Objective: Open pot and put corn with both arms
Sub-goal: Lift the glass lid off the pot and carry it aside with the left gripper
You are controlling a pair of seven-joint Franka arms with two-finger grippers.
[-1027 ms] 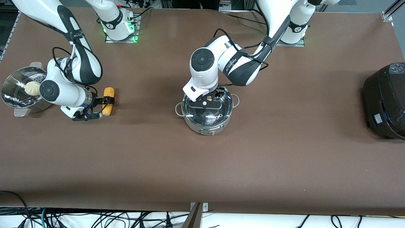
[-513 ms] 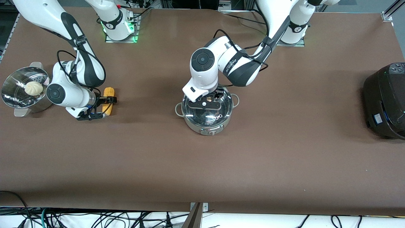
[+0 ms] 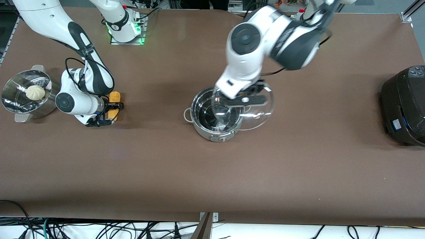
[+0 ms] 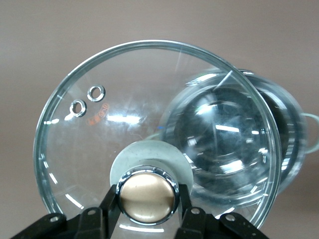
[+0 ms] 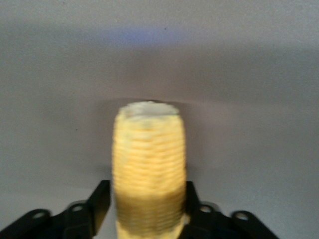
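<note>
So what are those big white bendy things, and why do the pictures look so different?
They are two robot arms at a brown table, each ending in a black two-finger gripper. One picture looks down from high up; the other two come from cameras on the wrists. The left gripper pinches the tan knob of the clear glass lid, held partly over the shiny round steel pot, now open. The right gripper is closing around the yellow corn cob. A holey steel steamer with a white bun and a black appliance sit at the table's ends.

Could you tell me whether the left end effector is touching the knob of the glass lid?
Touching. The left wrist view shows the left end effector with a finger pressed against each side of the tan knob, no gap, holding the glass lid off the pot.
</note>
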